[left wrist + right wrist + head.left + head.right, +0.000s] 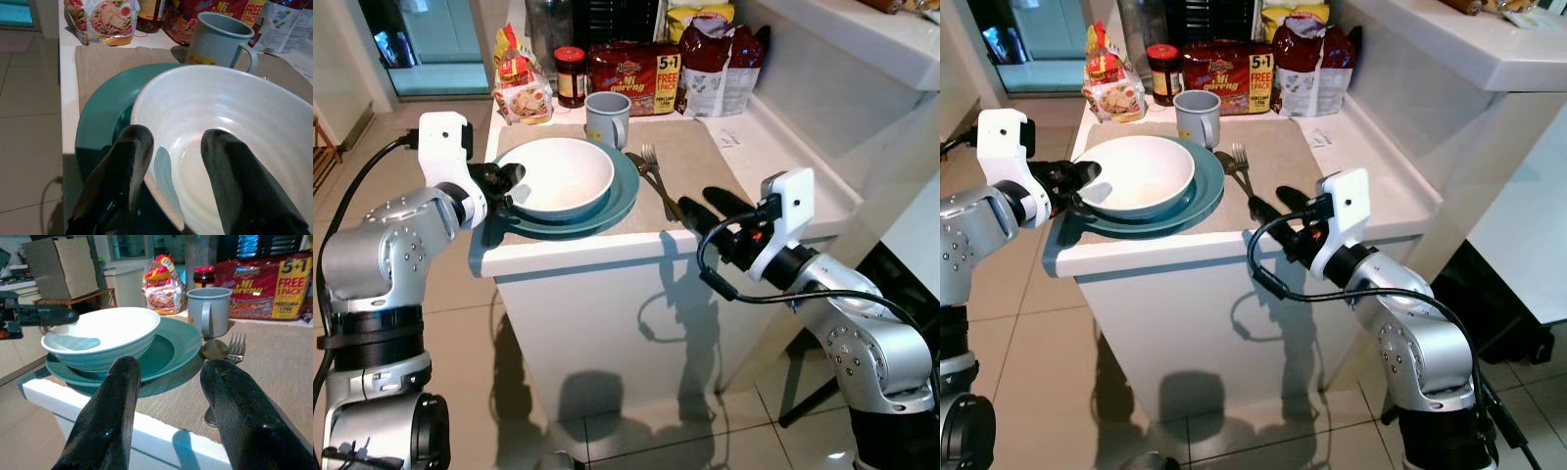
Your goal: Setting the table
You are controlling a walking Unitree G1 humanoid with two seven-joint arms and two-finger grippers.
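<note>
White stone forms the counter (773,166), which ends in a narrow peninsula over a tiled floor (607,411), and a beige woven placemat (690,162) covers most of its near end. On the mat's left part sits a teal plate (625,186) with a white bowl (563,174) resting inside it. Behind them along the back of the counter stand a red multi-pack of noodles (634,76), a red-and-white bag (720,64), a smaller noodle packet (521,83) and a dark jar with a red lid (571,75). Just behind the plate, on the mat, stands a grey-blue mug (607,117) with its handle turned to the right. A fork (653,162) and a spoon (646,176) lie crossed on the mat just right of the plate, handles pointing toward the near edge. The left gripper (509,184) is at the bowl's left rim with its fingers (129,161) parted — one finger lies outside the bowl over the plate, the other reaches inside over the bowl's white wall, so the rim sits between them, though I cannot tell whether they press on it. The right gripper (710,211) hovers at the counter's near edge, just beyond the cutlery handles, its fingers (117,396) spread wide and holding nothing.
</note>
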